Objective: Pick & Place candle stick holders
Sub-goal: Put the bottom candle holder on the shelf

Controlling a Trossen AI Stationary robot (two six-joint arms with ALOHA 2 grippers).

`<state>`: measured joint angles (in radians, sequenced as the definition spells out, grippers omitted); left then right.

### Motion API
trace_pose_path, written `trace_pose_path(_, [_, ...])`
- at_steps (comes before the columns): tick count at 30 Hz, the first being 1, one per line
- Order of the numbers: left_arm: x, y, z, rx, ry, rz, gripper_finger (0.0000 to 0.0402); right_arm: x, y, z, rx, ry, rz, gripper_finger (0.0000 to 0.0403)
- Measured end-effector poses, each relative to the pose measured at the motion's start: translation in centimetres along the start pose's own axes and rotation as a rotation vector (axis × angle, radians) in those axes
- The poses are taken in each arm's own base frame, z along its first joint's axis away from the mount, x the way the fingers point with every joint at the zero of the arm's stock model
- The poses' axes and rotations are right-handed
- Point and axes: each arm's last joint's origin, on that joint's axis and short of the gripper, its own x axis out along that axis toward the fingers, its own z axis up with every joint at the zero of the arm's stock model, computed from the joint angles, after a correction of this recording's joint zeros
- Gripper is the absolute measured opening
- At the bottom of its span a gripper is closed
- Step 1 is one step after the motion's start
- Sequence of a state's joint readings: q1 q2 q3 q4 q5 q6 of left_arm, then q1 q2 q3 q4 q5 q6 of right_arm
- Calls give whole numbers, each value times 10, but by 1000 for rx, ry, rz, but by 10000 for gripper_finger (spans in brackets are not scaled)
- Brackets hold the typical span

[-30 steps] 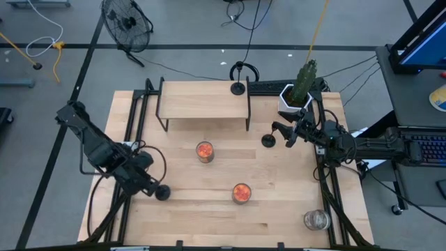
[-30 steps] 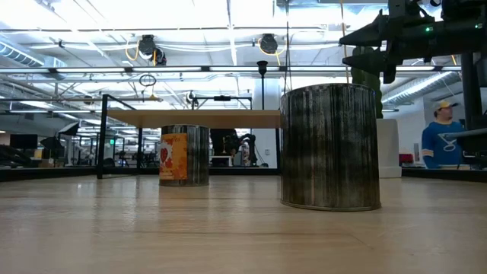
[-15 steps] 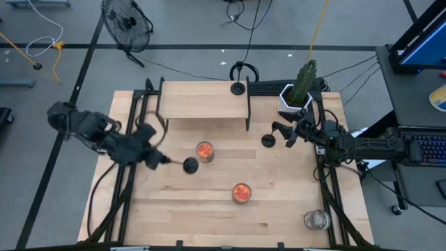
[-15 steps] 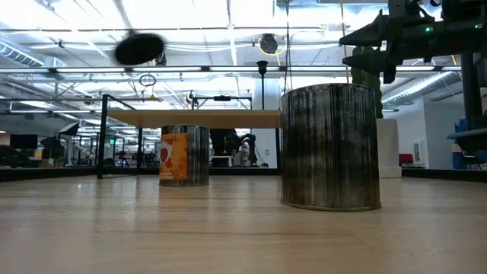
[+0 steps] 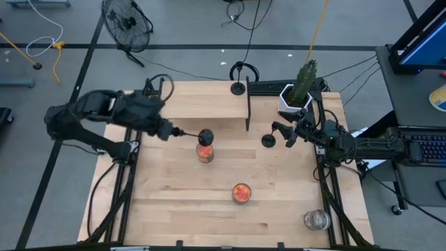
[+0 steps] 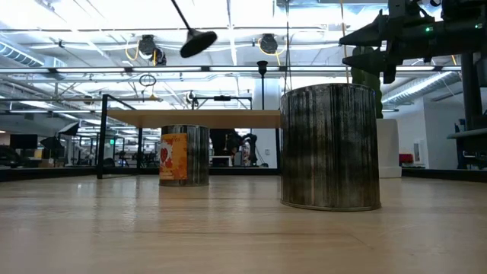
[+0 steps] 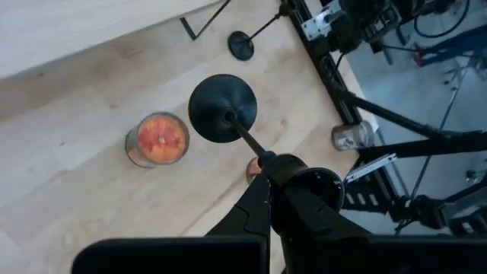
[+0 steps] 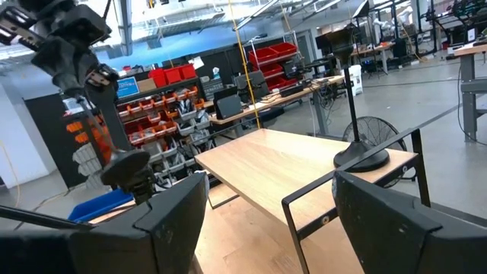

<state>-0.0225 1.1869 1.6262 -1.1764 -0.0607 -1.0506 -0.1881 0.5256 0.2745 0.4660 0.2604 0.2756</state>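
Gripping one candle stick holder (image 5: 197, 134) by its stem, the left gripper (image 5: 167, 130) holds it sideways in the air, base out above an orange-filled jar (image 5: 204, 153). Further right sit a second orange jar (image 5: 241, 193), another holder (image 5: 268, 141) by the open-fingered right gripper (image 5: 288, 134), and a clear jar (image 5: 316, 220). A third holder (image 5: 238, 88) stands on the raised wooden shelf (image 5: 202, 100), all on the wood table (image 5: 279, 188).

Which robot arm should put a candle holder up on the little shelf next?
Probably the left. Its tool already carries a candle holder in the air beside the shelf. The right tool waits farther off by another holder.
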Motion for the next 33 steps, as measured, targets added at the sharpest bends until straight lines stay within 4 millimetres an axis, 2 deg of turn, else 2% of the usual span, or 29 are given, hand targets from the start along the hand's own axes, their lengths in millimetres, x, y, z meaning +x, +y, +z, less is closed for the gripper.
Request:
trace_pose_path(6, [23, -5, 34, 62, 34, 16, 6, 0, 0, 0, 0, 0, 0, 274])
trace_pose_path(19, [50, -6, 104, 144, -46, 72, 6, 0, 0, 0, 14, -1, 1, 274])
trace_pose_path(25, [63, 5, 132, 123, -85, 127, 6, 0, 0, 1, 117, -11, 7, 274])
trace_pose_path(33, [68, 34, 164, 26, -140, 199, 6, 0, 1, 3, 115, -29, 19, 274])
